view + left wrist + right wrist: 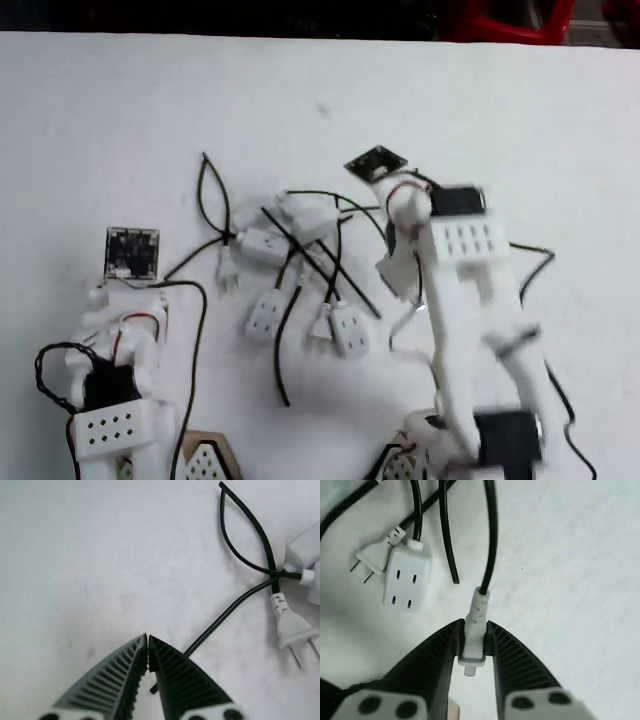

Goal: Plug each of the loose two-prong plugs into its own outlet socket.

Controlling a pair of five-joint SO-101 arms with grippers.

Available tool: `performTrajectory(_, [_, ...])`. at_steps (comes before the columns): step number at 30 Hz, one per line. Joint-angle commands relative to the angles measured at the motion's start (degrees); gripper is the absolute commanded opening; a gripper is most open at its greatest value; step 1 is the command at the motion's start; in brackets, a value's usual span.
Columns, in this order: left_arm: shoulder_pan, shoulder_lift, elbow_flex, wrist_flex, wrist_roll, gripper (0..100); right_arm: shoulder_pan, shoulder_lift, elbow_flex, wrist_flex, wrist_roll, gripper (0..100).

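One plug point(471, 651) gripped by right gripper point(473, 627); left gripper point(148, 647) clenched, empty.
We judge carry step underway: next, line it up with a socket point(406, 582), push home.

We see a plain white worktop point(120, 100). The cords point(225, 617) on it are black along their whole length. The loose plug point(292, 627) is white with bare metal prongs, and the held plug point(472, 647) is white too, with a ribbed collar. The outlet socket point(406, 577) is white with dark slots. The left claw point(147, 652) and the right claw point(475, 626) are dark grey, ridged in fine stripes. The arms point(470, 330) are white with black blocks.
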Motion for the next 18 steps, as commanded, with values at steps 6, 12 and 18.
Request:
performTrajectory(6, [2.6, -0.6, -7.5, -7.9, 11.7, 3, -9.5, -24.3, 10.5, -9.3, -7.1, 1.9])
performTrajectory(12, [13.9, -0.6, -11.9, -6.2, 16.4, 4, -16.6, -30.0, 14.0, -16.3, -13.5, 1.9])
performTrajectory(18, [20.9, -0.6, -12.9, -7.5, 22.0, 19, -25.6, -36.0, 16.7, -19.7, -14.5, 1.9])
